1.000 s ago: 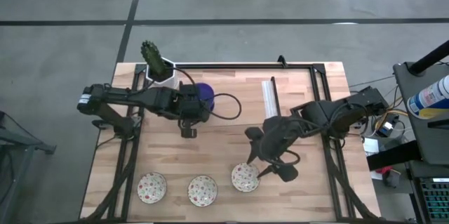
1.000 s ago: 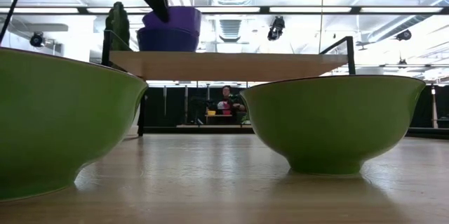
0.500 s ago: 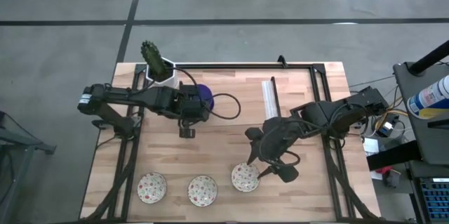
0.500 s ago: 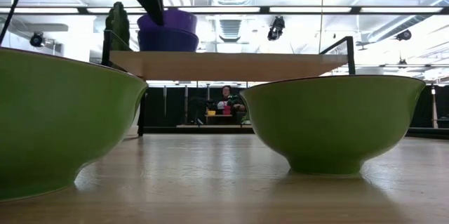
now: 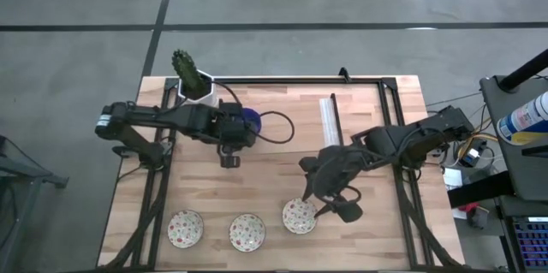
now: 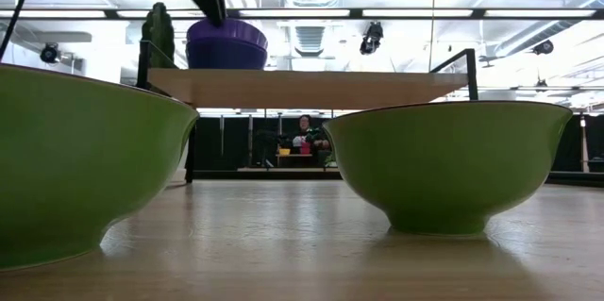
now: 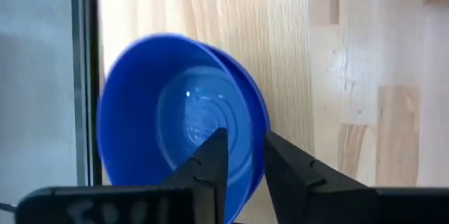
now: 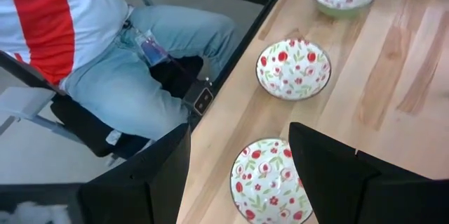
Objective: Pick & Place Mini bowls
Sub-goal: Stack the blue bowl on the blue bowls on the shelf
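Same height as 1 s ago: left gripper (image 7: 238, 157) pinching rim of blue bowl stack (image 7: 179, 115), mouths up, near cactus pot (image 5: 195, 89), part-hidden from above. Right gripper (image 8: 238, 175) spread above speckled bowls (image 8: 292, 68).

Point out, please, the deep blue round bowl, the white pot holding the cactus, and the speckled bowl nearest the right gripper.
Deep blue round bowl (image 7: 175, 122): left wrist view, inner base.
White cactus pot (image 5: 199, 91): high view, rim.
Speckled cream bowl (image 5: 298, 216): high view, inside centre.

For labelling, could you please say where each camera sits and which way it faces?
High: above the table, straight down; both arms show.
Low: tabletop height, level past green bowls; left claw overhead.
Left wrist: past its fingers onto the blue bowl.
Right wrist: past the open right claw onto speckled bowls.
Shared: high and low both show the blue bowl.
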Available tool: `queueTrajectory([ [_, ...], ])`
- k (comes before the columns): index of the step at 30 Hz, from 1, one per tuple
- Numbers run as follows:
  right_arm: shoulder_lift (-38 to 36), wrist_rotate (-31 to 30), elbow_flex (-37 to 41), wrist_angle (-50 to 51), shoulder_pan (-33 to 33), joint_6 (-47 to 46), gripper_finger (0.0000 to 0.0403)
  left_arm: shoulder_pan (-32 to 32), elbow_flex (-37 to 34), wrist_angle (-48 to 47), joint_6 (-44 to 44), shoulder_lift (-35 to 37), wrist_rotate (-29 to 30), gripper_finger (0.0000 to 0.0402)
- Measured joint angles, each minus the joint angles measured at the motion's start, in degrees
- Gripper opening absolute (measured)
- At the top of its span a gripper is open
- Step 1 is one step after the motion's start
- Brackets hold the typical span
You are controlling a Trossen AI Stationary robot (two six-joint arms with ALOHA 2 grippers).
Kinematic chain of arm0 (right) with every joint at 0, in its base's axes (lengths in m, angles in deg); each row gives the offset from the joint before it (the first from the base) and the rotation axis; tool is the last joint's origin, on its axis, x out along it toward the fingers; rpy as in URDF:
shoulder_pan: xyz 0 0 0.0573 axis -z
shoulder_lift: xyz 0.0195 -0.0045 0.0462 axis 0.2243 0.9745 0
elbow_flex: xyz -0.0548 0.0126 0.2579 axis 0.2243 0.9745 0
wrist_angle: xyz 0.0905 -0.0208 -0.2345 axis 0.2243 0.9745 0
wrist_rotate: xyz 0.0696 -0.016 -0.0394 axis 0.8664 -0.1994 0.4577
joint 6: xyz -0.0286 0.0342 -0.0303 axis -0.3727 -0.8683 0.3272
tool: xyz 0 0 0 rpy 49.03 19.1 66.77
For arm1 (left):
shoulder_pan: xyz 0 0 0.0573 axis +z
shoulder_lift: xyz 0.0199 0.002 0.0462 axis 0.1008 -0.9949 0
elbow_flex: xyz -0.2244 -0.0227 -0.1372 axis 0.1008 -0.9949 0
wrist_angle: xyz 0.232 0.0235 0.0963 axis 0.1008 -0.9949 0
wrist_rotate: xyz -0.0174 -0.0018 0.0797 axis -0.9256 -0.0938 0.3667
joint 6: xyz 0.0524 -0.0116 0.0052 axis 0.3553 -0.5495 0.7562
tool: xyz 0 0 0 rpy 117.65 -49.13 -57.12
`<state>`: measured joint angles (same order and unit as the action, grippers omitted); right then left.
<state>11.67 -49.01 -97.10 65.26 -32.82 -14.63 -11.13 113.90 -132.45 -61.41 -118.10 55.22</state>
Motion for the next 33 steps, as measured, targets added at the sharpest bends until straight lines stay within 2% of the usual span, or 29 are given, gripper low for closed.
queueTrajectory([
  [7, 0.0, 0.0, 1.1, -0.3, -0.1, -2.7, 0.0237, 0.0, 3.3, 0.9, -0.5, 0.0, 0.2, 0.0084],
  [14, 0.0, 0.0, 1.1, -0.4, -0.5, -2.5, 0.0237, 0.0, 2.0, 1.2, -0.9, 0.0, 3.8, 0.0083],
  [20, 0.2, 0.0, 1.1, -0.4, -0.6, -2.3, 0.0237, -0.1, -0.4, 1.5, -1.6, 0.0, 3.9, 0.0083],
  [33, 0.2, 0.0, 1.1, -1.3, -0.6, -2.4, 0.0237, -0.2, -0.7, 2.8, -1.1, 0.0, 1.7, 0.0083],
])
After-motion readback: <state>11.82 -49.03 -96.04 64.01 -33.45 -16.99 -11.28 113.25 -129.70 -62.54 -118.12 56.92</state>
